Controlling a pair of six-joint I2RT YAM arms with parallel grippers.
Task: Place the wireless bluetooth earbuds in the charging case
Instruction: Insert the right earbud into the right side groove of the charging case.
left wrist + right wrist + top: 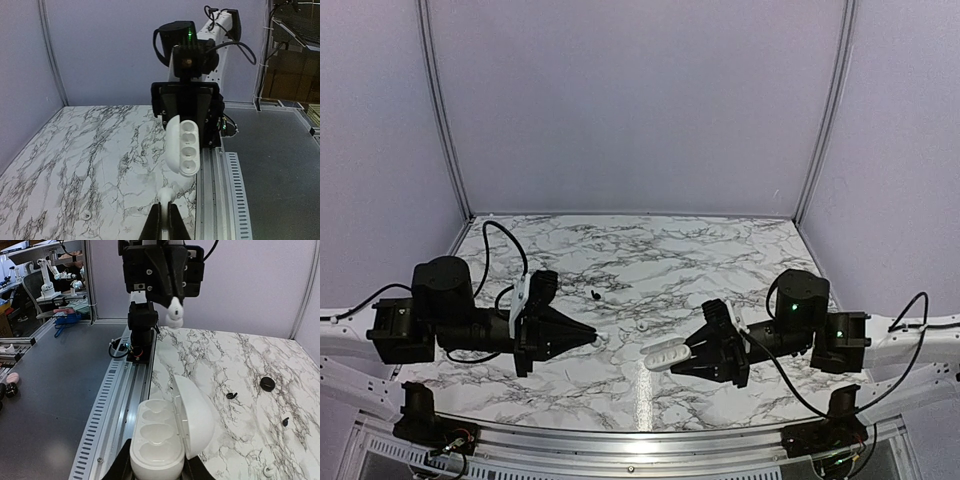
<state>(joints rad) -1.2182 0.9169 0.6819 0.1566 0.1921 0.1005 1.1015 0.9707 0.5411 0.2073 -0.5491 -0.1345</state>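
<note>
From above: left fingers [582, 337] pinch a white earbud [599, 338], near the open case [663, 355] clamped in the right fingers [698, 358]. Left wrist: it faces empty wells [189, 145]. Right wrist: black earbuds [231, 395] lie on the tabletop [225, 355]. Insertion next, I reckon, needing careful aim.
</note>
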